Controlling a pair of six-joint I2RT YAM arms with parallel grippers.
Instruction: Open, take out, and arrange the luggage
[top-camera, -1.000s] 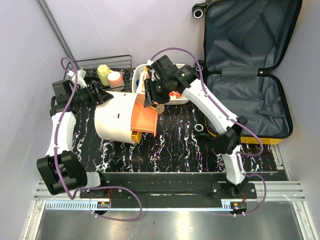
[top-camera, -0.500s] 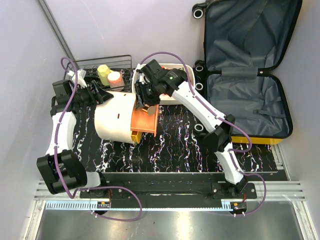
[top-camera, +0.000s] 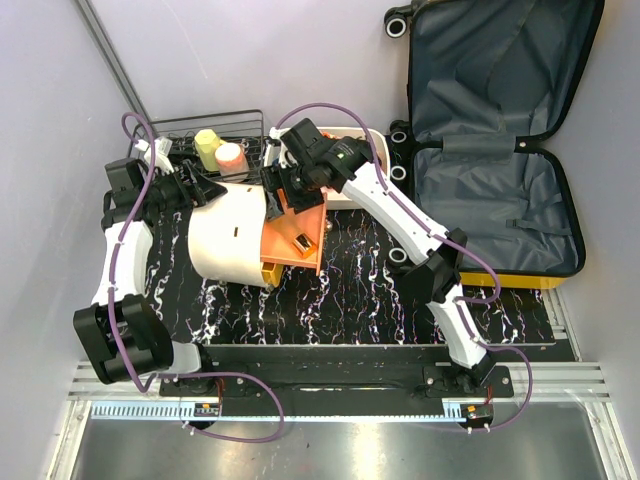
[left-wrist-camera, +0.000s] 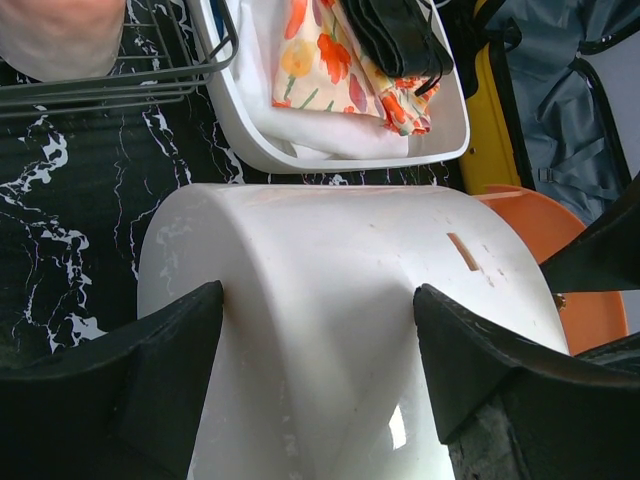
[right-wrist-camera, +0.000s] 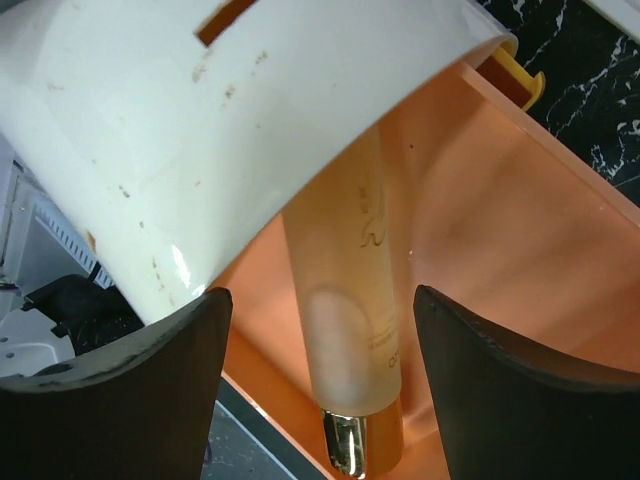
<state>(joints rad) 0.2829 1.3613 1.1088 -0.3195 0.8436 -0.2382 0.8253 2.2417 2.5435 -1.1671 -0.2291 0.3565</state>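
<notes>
The yellow luggage (top-camera: 500, 150) lies open at the back right, its grey lining up; its edge shows in the left wrist view (left-wrist-camera: 490, 110). A cream-and-orange round container (top-camera: 225, 240) lies on its side at centre left. My left gripper (top-camera: 208, 188) is open, fingers (left-wrist-camera: 150, 370) astride the cream body (left-wrist-camera: 330, 300). My right gripper (top-camera: 283, 200) is open over the orange drawer (top-camera: 305, 222). A frosted tube with a gold cap (right-wrist-camera: 350, 320) lies in the drawer (right-wrist-camera: 520, 220) between the right fingers, just released.
A white tray (left-wrist-camera: 330, 160) behind the container holds a floral cloth (left-wrist-camera: 320, 60) and a black item (left-wrist-camera: 400, 35). A wire rack (top-camera: 190, 130) at the back left holds a yellow (top-camera: 207, 148) and a pink item (top-camera: 231, 158). The black marbled mat (top-camera: 360, 280) covers the table.
My right gripper has moved slightly left and down over the orange drawer and let go of the tube. The tube now lies loose in the drawer. The left arm has not moved.
</notes>
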